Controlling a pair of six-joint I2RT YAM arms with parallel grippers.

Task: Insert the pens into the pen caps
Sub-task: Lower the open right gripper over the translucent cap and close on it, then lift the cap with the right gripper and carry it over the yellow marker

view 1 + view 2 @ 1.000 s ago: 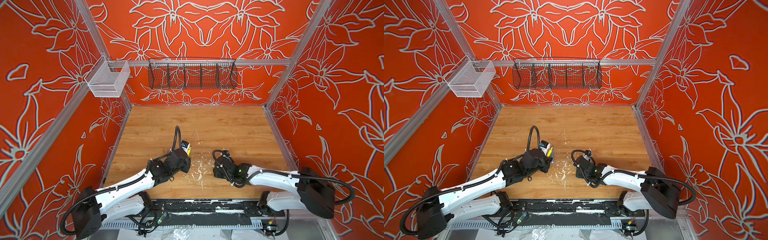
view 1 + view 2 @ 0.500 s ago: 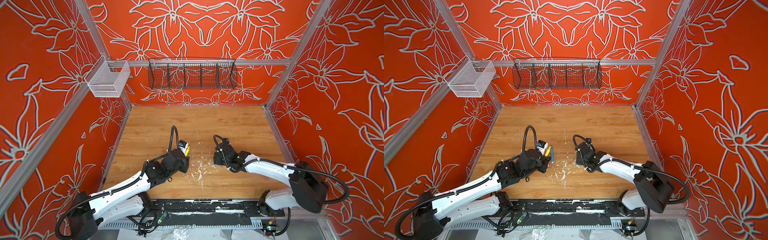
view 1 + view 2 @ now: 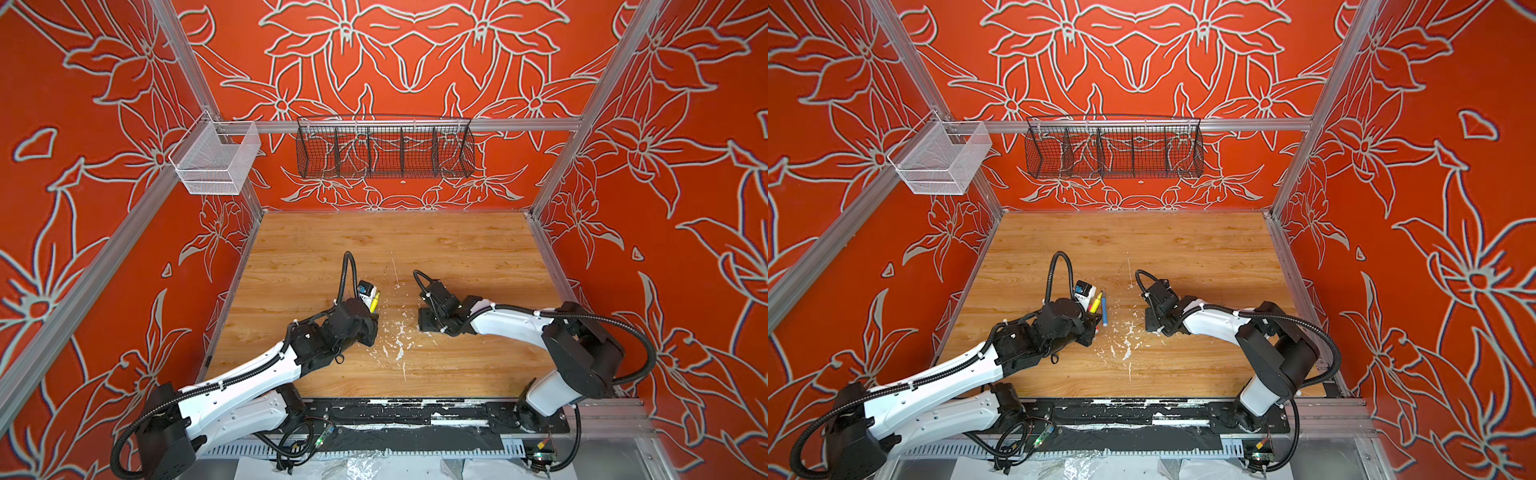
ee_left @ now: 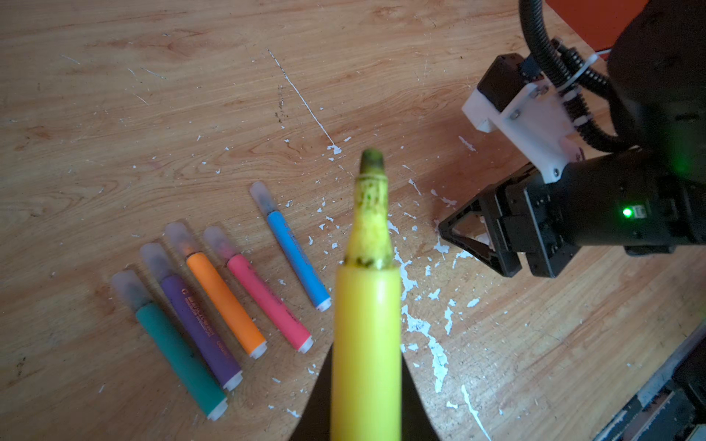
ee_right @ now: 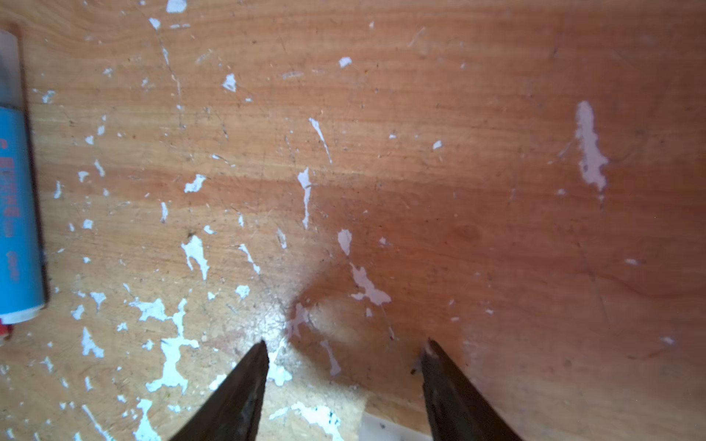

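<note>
My left gripper [image 4: 366, 355] is shut on the yellow pen [image 4: 366, 324], whose stained tip is bare and points toward the table. Green [image 4: 175, 347], purple [image 4: 198, 328], orange [image 4: 225, 301], pink [image 4: 267, 301] and blue [image 4: 296, 259] pens lie side by side on the wood, each wearing a clear pen cap [image 4: 261, 196]. My right gripper [image 5: 347, 343] stands open, low over the flecked patch to the right of the pens. A pale translucent piece [image 5: 386, 429] that looks like a pen cap shows between its jaws. In a top view the yellow pen [image 3: 1095, 303] and blue pen [image 3: 1104, 309] show beside the left gripper.
White flecks [image 3: 399, 332] are scattered over the wooden tabletop [image 3: 457, 257] between the two grippers. A black wire basket [image 3: 384, 147] hangs on the back rail and a white mesh basket [image 3: 216, 162] on the left wall. Orange walls close in three sides.
My right arm has swung in from the right and its gripper has shifted a little over the flecked patch. The left gripper with the yellow pen has barely moved.
</note>
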